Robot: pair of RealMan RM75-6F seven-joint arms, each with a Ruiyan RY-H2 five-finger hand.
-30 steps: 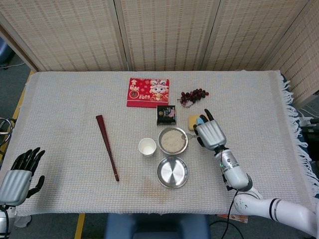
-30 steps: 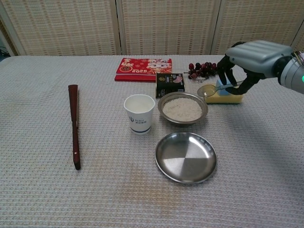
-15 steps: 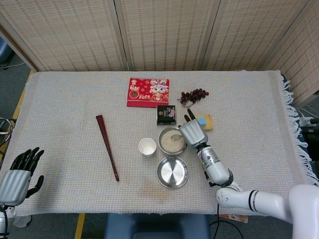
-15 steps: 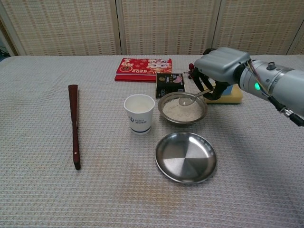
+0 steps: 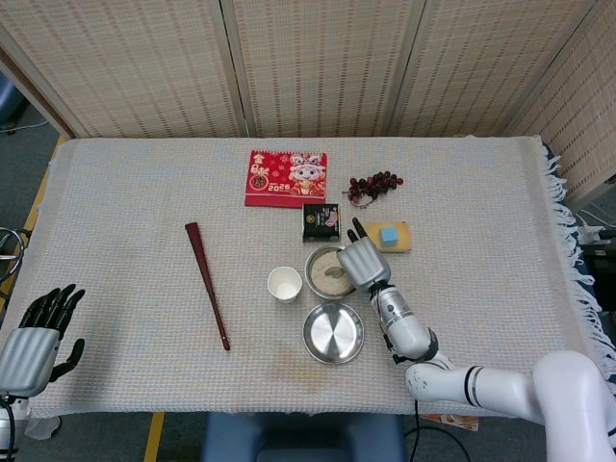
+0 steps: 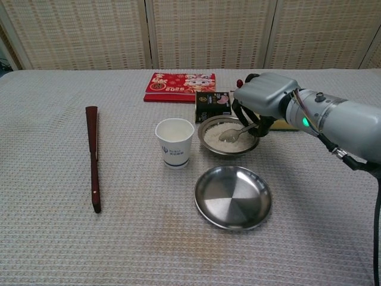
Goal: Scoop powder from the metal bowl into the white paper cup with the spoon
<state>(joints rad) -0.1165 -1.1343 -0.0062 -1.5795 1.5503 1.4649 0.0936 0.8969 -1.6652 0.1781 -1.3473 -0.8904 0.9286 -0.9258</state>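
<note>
steel catches the light where the spoon (image 6: 233,133) dips its bowl into the white powder (image 6: 226,136) of the metal bowl (image 6: 229,149), its handle gripped by the right robot hand (image 6: 262,98), whose fingers curl down over the bowl's far right rim. the white paper cup (image 6: 175,142) stands upright just left of the bowl, near it but apart. an empty metal plate (image 6: 233,196) lies on the woven desk (image 6: 71,238) in front of the bowl. behind the bowl sit a small dark box (image 6: 212,105), a red booklet (image 6: 180,87), and a cluster of dark grapes (image 5: 373,184); a yellow sponge with a blue block (image 5: 388,235) lies beside the hand. a closed dark red fan (image 6: 93,156) lies well to the left. the left robot hand (image 5: 37,339) holds nothing at the desk's near left corner, its dark fingers spread loosely.
</note>
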